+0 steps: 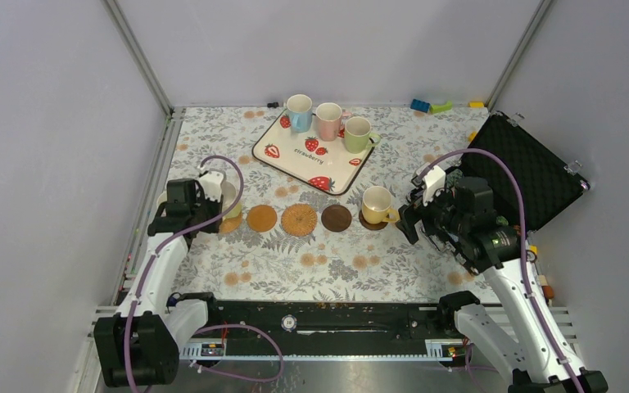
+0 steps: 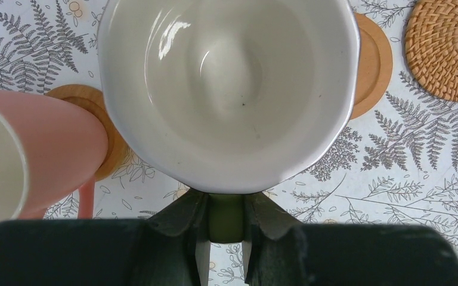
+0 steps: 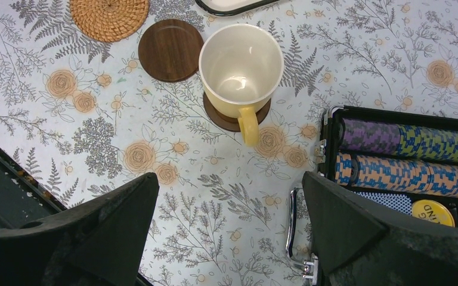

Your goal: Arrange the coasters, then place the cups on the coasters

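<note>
Your left pincer (image 2: 225, 210) is clamped tight on the green handle of the green mug (image 2: 226, 89), which sits over a tan coaster (image 2: 374, 65); you cannot tell whether its base touches the disc. Just left of it, a pink mug (image 2: 48, 143) stands on another tan coaster (image 2: 71, 94). Your right pincer (image 3: 228, 190) hangs wide apart and empty over the flowered cloth (image 3: 95, 149), near the yellow mug (image 3: 241, 65) on its dark brown coaster (image 3: 217, 118) (handle turned toward the pincer). A bare dark coaster (image 3: 171, 49) lies near that one, with a woven coaster (image 3: 108, 18) just beyond. A blue mug (image 1: 299, 112), a second pink mug (image 1: 328, 120) and a second green mug (image 1: 357, 133) stand on the tray (image 1: 295, 164).
</note>
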